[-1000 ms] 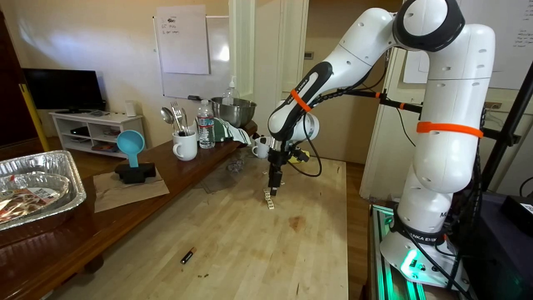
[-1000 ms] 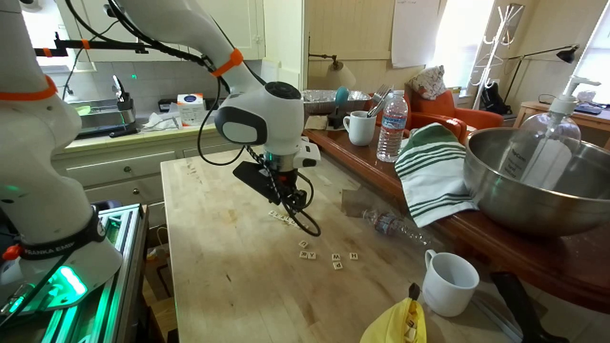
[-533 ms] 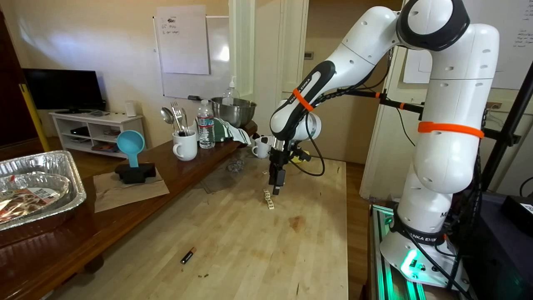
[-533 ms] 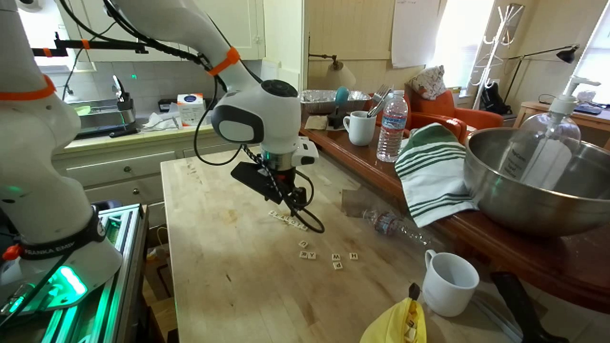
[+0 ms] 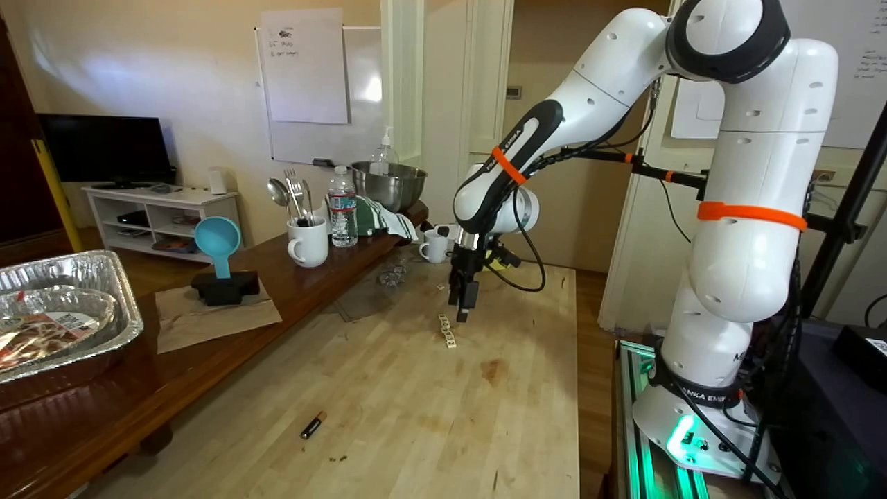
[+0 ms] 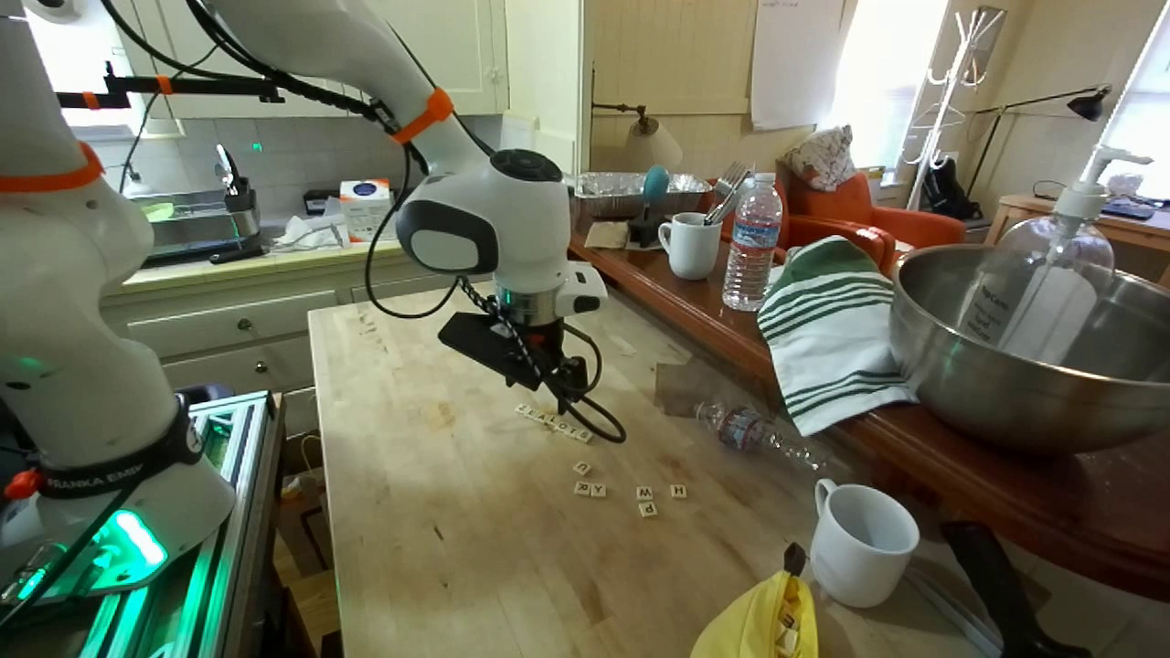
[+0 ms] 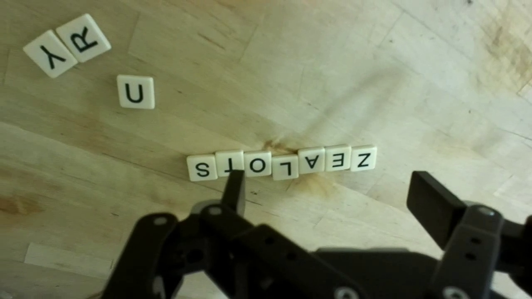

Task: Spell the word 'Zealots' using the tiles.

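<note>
At the far left of the wrist view, ahead of my gripper (image 7: 329,187) and well apart from it, the Y tile (image 7: 50,54) and the R tile (image 7: 83,38) lie side by side, touching. The U tile (image 7: 136,92) lies nearer to me, also left of my gripper. The word does not need these three, so I should leave them in peace.

Next comes one finger (image 7: 235,191). Its tip covers an edge of the T tile (image 7: 228,160) in this view; whether it touches or only hangs above, I cannot tell. My gripper is spread wide and pinches nothing.

Just ahead of it runs the row (image 7: 282,165). From left to right I read, upside down, the S tile (image 7: 202,167), then T, the O tile (image 7: 257,165), the L tile (image 7: 286,169), the A tile (image 7: 311,160), the E tile (image 7: 338,158) and the Z tile (image 7: 363,158) — from the opposite side, this gives ZEALOTS. I judge the spelling complete. The row is a little uneven: L sits closer to my gripper than O and A do. Further right, past Z, is the opposite finger (image 7: 434,207).

In both exterior views my gripper stands low over the wooden table (image 5: 416,416). So the step in hand, I think, is to tidy or to leave. To leave well, I should first rise straight up — a sideways move may drag T from its place. To tidy, I should bring the fingers together and push L away from me gently, because such tiles probably slide easily.
</note>
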You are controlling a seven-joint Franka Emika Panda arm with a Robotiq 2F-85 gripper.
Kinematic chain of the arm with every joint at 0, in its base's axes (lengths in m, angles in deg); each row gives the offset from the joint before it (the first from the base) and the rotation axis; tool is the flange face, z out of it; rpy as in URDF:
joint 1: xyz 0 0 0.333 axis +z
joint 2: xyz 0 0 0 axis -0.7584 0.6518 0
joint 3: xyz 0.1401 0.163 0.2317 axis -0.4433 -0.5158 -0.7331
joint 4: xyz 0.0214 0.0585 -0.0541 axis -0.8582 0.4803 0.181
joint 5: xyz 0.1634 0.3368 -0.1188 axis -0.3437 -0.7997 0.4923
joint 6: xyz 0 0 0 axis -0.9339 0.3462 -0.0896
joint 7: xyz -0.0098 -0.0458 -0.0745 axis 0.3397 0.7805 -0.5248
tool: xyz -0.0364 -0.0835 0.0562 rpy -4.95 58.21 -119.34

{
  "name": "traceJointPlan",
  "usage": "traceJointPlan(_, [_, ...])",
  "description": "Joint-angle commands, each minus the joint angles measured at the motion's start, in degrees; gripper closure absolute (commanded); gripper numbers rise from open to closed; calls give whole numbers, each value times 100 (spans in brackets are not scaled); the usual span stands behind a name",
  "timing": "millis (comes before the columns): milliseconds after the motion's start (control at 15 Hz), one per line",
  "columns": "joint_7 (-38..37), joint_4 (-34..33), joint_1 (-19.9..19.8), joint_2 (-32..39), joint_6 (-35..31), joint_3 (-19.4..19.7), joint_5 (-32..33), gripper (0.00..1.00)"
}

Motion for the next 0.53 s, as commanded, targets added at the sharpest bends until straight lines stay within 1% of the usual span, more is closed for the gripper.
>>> traceJointPlan(0, [203,237,140,-199,-221,119,-158,0])
traceJointPlan(467, [267,325,216,-283,-419,190,-220,0])
